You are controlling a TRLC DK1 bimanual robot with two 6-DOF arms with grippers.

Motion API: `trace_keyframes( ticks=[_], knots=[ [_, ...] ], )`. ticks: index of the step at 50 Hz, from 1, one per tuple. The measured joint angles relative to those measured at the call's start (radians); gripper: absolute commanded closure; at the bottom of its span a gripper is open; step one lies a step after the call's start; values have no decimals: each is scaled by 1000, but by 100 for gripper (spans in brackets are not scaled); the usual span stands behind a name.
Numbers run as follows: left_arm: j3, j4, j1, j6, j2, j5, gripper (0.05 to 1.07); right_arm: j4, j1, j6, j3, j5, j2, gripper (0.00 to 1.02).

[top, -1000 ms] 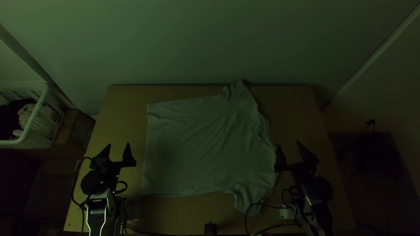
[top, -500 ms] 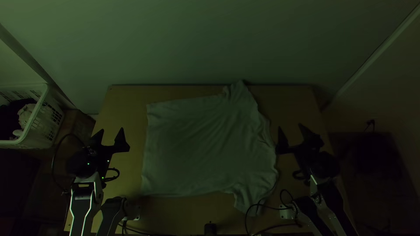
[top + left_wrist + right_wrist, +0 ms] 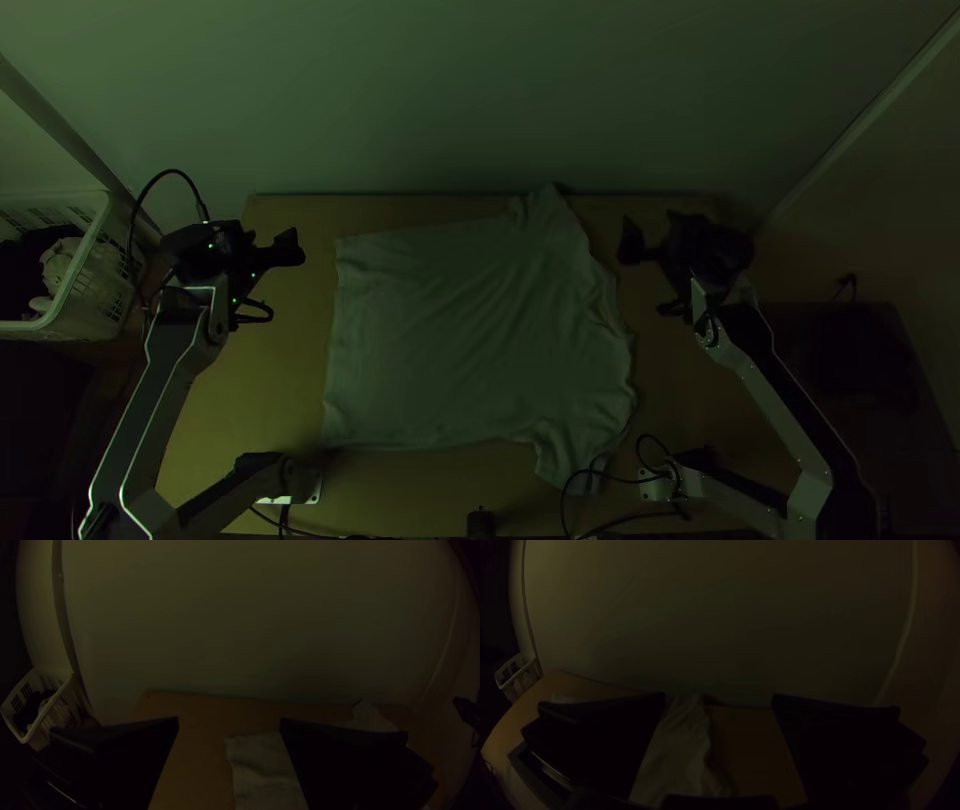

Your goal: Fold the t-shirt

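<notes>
A pale t-shirt [image 3: 470, 330] lies spread on the table, hem side to the left, one sleeve at the far edge and one near the front, collar side to the right. My left gripper [image 3: 265, 240] is left of the shirt's far left corner, apart from it; in the left wrist view the left gripper [image 3: 229, 722] stands open, with the shirt [image 3: 265, 765] beyond. My right gripper [image 3: 655, 228] is right of the far sleeve, apart from the cloth. In the right wrist view the right gripper [image 3: 719, 697] is open, and the shirt [image 3: 680, 755] shows between its fingers.
A white basket [image 3: 95, 270] holding cloths stands beyond the table's left side. The wall rises behind the table's [image 3: 400, 207] far edge. Black cables [image 3: 600, 470] lie near the front right, and a small dark object [image 3: 481, 523] sits at the front edge.
Both arms have extended up the picture, from beside the shirt's nearer half to beside its far part. The shirt has not moved.
</notes>
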Motion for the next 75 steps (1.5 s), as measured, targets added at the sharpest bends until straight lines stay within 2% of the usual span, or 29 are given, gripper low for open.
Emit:
trace_keyframes(
  ticks=[9, 19, 28, 33, 42, 47, 53, 60, 67, 71, 75],
  knots=[
    [165, -61, 0, -19, 179, 0, 10, -75, -8, 33, 147, -9, 166, 4],
    [315, -161, -9, -38, 327, 1, 10, -230, -39, 124, 338, -87, 348, 5],
    [422, -241, -17, -47, 442, 1, 10, -299, -56, 176, 451, -98, 469, 5],
    [500, -320, -23, -71, 507, 16, 10, -405, -56, 195, 542, -102, 531, 5],
    [637, -409, -31, -93, 631, 41, 10, -578, -55, 208, 737, -113, 678, 5],
    [659, -417, -31, -113, 673, 77, 10, -626, -55, 212, 809, -113, 746, 13],
    [695, -438, -31, -130, 726, 97, 10, -707, -56, 233, 922, -138, 847, 13],
    [779, -499, -31, -138, 791, 98, 10, -863, -57, 257, 1096, -158, 978, 13],
    [829, -525, -31, -138, 839, 98, 10, -909, -56, 260, 1159, -161, 1057, 13],
    [834, -531, -31, -138, 853, 98, 10, -913, -56, 261, 1178, -162, 1087, 25],
    [835, -532, -31, -138, 863, 98, 10, -916, -56, 261, 1212, -164, 1120, 26]
  ],
)
